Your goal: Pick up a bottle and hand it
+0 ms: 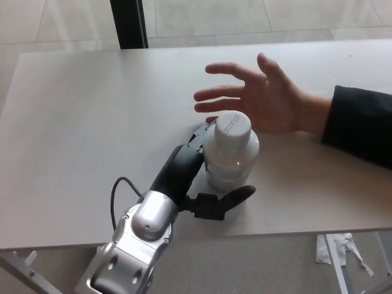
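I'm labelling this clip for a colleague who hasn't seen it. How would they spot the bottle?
On the pale grey table, look near the front edge, just below a person's open hand. The bottle stands there, beside the robot's open left hand: the only white, capped container in view.

Left hand [202,177] forward, fingers and thumb open.

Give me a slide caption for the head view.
Left robot hand reaches for a white bottle as a person's open hand waits above the table.

Silver forearm [138,236], black hand [196,177], looping black cable [115,196].
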Robot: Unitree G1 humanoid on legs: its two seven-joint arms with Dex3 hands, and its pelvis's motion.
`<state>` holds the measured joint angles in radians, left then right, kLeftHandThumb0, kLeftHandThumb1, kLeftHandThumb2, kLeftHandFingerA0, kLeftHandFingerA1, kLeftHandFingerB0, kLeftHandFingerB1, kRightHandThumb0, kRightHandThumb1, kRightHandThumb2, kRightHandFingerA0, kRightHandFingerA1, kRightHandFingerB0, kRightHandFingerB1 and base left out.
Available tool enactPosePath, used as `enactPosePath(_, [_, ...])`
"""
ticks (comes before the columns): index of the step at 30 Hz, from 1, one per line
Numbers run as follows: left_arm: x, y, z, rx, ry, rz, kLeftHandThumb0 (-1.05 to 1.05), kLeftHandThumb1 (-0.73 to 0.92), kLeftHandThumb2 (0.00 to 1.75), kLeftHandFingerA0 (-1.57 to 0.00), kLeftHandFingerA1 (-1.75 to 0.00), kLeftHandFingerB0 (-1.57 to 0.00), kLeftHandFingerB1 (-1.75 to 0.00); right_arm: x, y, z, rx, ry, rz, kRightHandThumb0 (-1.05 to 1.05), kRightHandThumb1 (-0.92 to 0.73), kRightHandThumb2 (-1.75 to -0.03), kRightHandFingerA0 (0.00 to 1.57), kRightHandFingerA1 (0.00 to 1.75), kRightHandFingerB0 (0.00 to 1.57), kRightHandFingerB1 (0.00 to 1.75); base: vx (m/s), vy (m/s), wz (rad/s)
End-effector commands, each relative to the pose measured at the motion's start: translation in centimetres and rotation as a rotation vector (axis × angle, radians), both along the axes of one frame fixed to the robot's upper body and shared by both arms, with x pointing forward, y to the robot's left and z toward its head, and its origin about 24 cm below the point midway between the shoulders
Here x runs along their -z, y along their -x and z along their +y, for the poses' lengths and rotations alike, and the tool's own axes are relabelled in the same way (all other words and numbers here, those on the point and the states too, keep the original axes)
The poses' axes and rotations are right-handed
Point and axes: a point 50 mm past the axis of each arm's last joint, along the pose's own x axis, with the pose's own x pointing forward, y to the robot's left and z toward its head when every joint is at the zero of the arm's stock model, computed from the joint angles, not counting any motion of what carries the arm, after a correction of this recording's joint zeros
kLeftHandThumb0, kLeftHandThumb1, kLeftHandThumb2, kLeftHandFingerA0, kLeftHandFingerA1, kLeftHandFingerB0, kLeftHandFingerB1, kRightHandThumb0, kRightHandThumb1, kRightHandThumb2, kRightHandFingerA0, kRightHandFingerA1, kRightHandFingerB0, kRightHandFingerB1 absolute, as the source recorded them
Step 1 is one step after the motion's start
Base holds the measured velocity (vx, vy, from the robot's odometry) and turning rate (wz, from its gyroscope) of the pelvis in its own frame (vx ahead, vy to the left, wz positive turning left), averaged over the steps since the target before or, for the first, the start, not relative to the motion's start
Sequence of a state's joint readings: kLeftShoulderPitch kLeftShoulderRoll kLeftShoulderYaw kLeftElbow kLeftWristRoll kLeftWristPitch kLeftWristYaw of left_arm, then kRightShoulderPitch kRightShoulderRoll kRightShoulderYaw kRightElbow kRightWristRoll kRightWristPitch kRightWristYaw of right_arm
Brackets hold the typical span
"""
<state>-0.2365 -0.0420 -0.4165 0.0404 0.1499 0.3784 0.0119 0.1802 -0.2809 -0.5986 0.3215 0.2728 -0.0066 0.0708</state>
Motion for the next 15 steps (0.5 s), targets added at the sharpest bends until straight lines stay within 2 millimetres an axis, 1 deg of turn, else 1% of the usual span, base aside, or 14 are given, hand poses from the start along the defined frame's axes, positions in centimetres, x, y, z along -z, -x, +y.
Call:
enactPosePath(1, [0.75, -0.05, -0.32, -0.299, -0.220, -0.245, -0.14, 0.53, 0.56, -0.90, -0.82, 0.00, 0.00, -0.15, -0.31, 0.06, 0.021, -0.002, -0.004, -0.68, -0.60, -0.58, 0.60, 0.68, 0.36, 0.51, 0.00, 0.000, 0.00])
enactPosePath(2, [0.86, -0.02, -0.53, -0.289, -0.235, -0.251, -0.07, 0.58, 0.77, -1.02, -0.95, 0.00, -0.01, -0.16, -0.31, 0.09, 0.015, 0.007, -0.007, -0.66, -0.62, -0.58, 0.58, 0.67, 0.34, 0.49, 0.00, 0.000, 0.00])
enactPosePath(3, [1.03, 0.03, -0.86, -0.273, -0.256, -0.260, -0.07, 0.58, 0.77, -1.02, -0.95, 0.00, -0.01, -0.21, -0.31, 0.12, 0.007, 0.021, -0.012, -0.66, -0.62, -0.58, 0.58, 0.67, 0.34, 0.49, 0.00, 0.000, 0.00])
enactPosePath(4, [1.27, 0.24, -1.04, -0.242, -0.278, -0.273, -0.05, 0.79, 0.76, -1.07, -1.28, -0.12, -0.32, -0.12, -0.26, 0.25, 0.008, 0.019, -0.012, -0.66, -0.48, -0.90, 0.52, 0.70, 0.31, 0.58, 0.00, 0.000, 0.00])
enactPosePath(5, [1.43, 0.35, -1.13, -0.219, -0.292, -0.296, -0.05, 0.79, 0.76, -1.07, -1.28, -0.12, -0.32, -0.20, -0.24, 0.29, 0.008, 0.025, -0.005, -0.66, -0.48, -0.90, 0.52, 0.70, 0.31, 0.58, 0.00, 0.000, 0.00])
enactPosePath(6, [1.45, 0.44, -1.19, -0.218, -0.290, -0.307, -0.07, 0.81, 0.78, -1.06, -1.39, -0.25, -0.39, -0.24, -0.26, 0.27, 0.009, 0.025, -0.009, -0.64, -0.49, -0.91, 0.52, 0.71, 0.31, 0.58, 0.00, 0.000, 0.00])
enactPosePath(7, [1.46, 0.44, -1.20, -0.219, -0.290, -0.309, -0.07, 0.81, 0.78, -1.06, -1.39, -0.25, -0.39, -0.24, -0.26, 0.27, 0.009, 0.025, -0.009, -0.64, -0.49, -0.91, 0.52, 0.71, 0.31, 0.58, 0.00, 0.000, 0.00])
enactPosePath(8, [1.54, 0.48, -1.25, -0.219, -0.291, -0.320, -0.04, 0.83, 0.80, -0.96, -1.47, -0.46, -0.50, -0.25, -0.22, 0.24, 0.008, 0.036, -0.002, -0.62, -0.67, -0.60, 0.56, 0.68, 0.34, 0.51, 0.00, 0.000, 0.00])
enactPosePath(9, [1.57, 0.32, -1.20, -0.231, -0.299, -0.310, -0.01, 0.74, 0.90, -0.89, -1.73, -0.90, -0.87, -0.29, -0.24, 0.24, 0.018, 0.039, 0.005, -0.57, -0.68, -0.60, 0.51, 0.66, 0.35, 0.50, 0.00, 0.000, 0.00])
enactPosePath(10, [1.55, 0.30, -1.15, -0.242, -0.285, -0.309, 0.06, 0.62, 1.07, -1.20, -1.48, -1.04, -1.33, -0.24, -0.24, 0.20, 0.014, 0.045, 0.006, -0.54, -0.54, -0.95, 0.44, 0.69, 0.31, 0.58, 0.00, 0.000, 0.00])
enactPosePath(11, [1.52, 0.28, -1.07, -0.257, -0.266, -0.307, 0.06, 0.62, 1.07, -1.20, -1.48, -1.04, -1.33, -0.17, -0.24, 0.15, 0.009, 0.054, 0.008, -0.54, -0.54, -0.95, 0.44, 0.69, 0.31, 0.58, 0.00, 0.000, 0.00])
enactPosePath(12, [1.54, 0.24, -1.07, -0.268, -0.261, -0.310, -0.20, 0.86, 0.72, -0.85, -1.75, -0.64, -1.66, -0.12, -0.22, 0.04, 0.012, 0.055, 0.010, -0.50, -0.74, -0.60, 0.41, 0.64, 0.37, 0.50, 0.00, 0.000, 0.00])
enactPosePath(14, [1.58, 0.19, -1.07, -0.285, -0.253, -0.317, -0.20, 0.86, 0.72, -0.85, -1.75, -0.64, -1.66, -0.04, -0.20, -0.12, 0.015, 0.056, 0.012, -0.50, -0.74, -0.60, 0.41, 0.64, 0.37, 0.50, 0.00, 0.000, 0.00])
enactPosePath(15, [1.59, 0.15, -0.86, -0.304, -0.233, -0.323, -0.22, 0.88, 0.71, -0.86, -1.75, -0.66, -1.66, 0.10, -0.02, -0.20, 0.018, 0.045, 0.010, -0.47, -0.73, -0.65, 0.37, 0.62, 0.37, 0.52, 0.00, 0.000, 0.00])
